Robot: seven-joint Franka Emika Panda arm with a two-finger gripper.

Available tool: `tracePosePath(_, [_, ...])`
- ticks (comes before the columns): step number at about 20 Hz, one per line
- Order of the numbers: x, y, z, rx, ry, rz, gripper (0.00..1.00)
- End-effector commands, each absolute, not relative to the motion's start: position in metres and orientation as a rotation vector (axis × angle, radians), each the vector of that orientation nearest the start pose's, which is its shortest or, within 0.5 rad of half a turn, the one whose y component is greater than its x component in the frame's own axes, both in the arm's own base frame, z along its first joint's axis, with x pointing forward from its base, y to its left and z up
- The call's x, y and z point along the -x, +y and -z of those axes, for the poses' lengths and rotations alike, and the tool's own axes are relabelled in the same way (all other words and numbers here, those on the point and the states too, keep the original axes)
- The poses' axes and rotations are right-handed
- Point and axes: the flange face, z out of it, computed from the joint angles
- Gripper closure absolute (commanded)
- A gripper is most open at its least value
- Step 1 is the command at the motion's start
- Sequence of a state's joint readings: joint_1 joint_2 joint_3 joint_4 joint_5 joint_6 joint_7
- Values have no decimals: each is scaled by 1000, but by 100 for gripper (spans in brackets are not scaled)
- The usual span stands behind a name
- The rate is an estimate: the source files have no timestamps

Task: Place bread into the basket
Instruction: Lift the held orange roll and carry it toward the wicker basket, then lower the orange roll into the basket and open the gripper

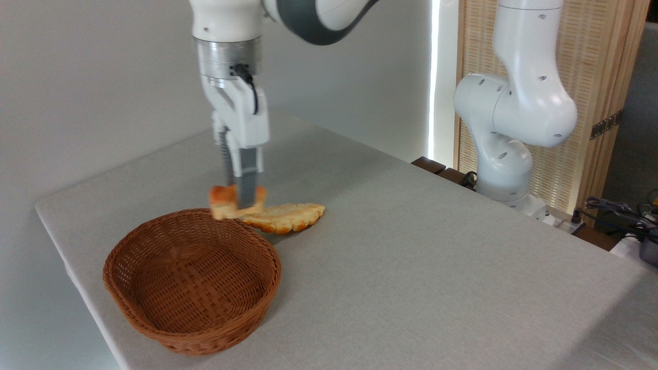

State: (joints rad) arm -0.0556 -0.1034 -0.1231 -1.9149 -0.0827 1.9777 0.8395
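Currently: grey table [411, 246] fills most of the view, bare apart from three things near its left end. My arm comes down from the top of the view, wrist vertical.

Basket [193, 280]: reddish-brown wicker, sits upright on the table close to the front-left edge. Inside is empty; only weave shows.

Pastry [288, 217]: long, pale, ridged, lies flat on the table just behind the basket's far rim. Not the target. Leave it.

Bread [226, 200]: small orange-golden bun, held off the table, over the basket and well above its rim. It appears to overlap the near end of the pastry, but they do not touch. Slight blur on bun and fingers.

Tool [241, 203]: fingers point straight down, closed narrow around the bread, one grey finger across its front.

Progress, my judgement: grasp is done and the bun is lifted. Transfer is partly done, since the bun hangs over the basket but is still held. Left to do: lower it, open the fingers, withdraw upward. Risk of clipping the wicker edge is low: the bun is held well above the rim.
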Motion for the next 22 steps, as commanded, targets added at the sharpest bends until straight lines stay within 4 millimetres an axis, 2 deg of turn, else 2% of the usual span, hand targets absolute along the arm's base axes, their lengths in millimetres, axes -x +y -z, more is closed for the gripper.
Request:
tracePosePath(1, [-562,-132,-537,2843,1347,398,8])
tracePosePath(3, [-566,-147,-526,2859,1329,402,0])
tracePosePath(6, [-571,-161,-511,2868,1331,409,0])
tracePosePath(12, [-574,-162,-501,2878,1334,383,0])
tracePosePath(14, [-575,-156,-501,2887,1316,381,0])
tracePosePath(16, [-574,-154,-516,2887,1311,383,0])
tracePosePath(20, [-568,-147,-581,2867,1323,251,0])
tracePosePath(22, [-568,-135,-596,2864,1292,217,0])
